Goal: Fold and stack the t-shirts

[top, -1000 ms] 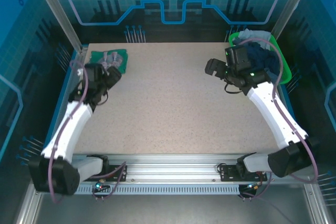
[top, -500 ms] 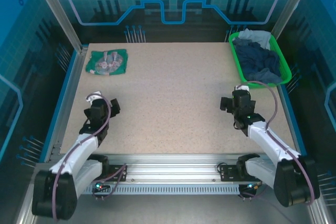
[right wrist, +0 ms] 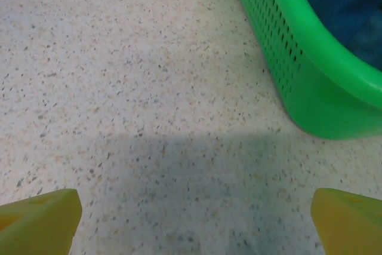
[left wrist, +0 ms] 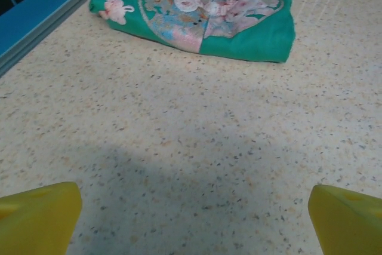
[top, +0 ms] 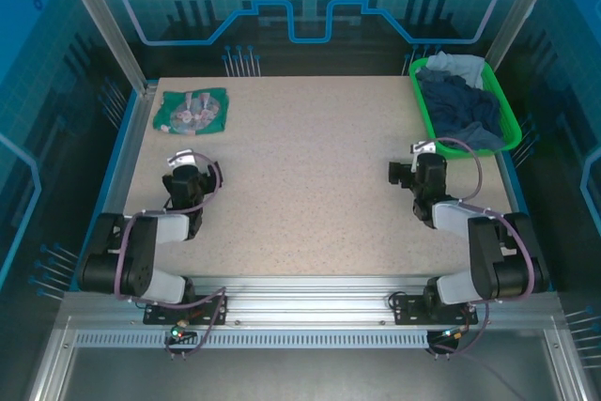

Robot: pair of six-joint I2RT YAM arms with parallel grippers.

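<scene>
A folded teal-green t-shirt (top: 192,110) with a pale pink print lies flat at the far left of the table; the left wrist view has it (left wrist: 203,10) well ahead of the fingers. Navy (top: 460,105) and pale grey-blue (top: 455,65) t-shirts lie crumpled in the green basket (top: 427,110). My left gripper (top: 181,171) sits low near the front left, open and empty (left wrist: 197,225). On the front right, my right gripper (top: 414,166) is also open with nothing in it (right wrist: 194,222), just short of the basket's near corner (right wrist: 310,88).
Both arms are folded back close to their bases at the near edge. A blue rail (left wrist: 42,10) borders the table's left side. Speckled tabletop (top: 300,166) stretches between the two grippers. The basket stands at the far right corner.
Both arms have pulled back toward the near edge and folded down. The left gripper left the teal-green t-shirt and the right gripper came away from the basket. Both stayed open.
</scene>
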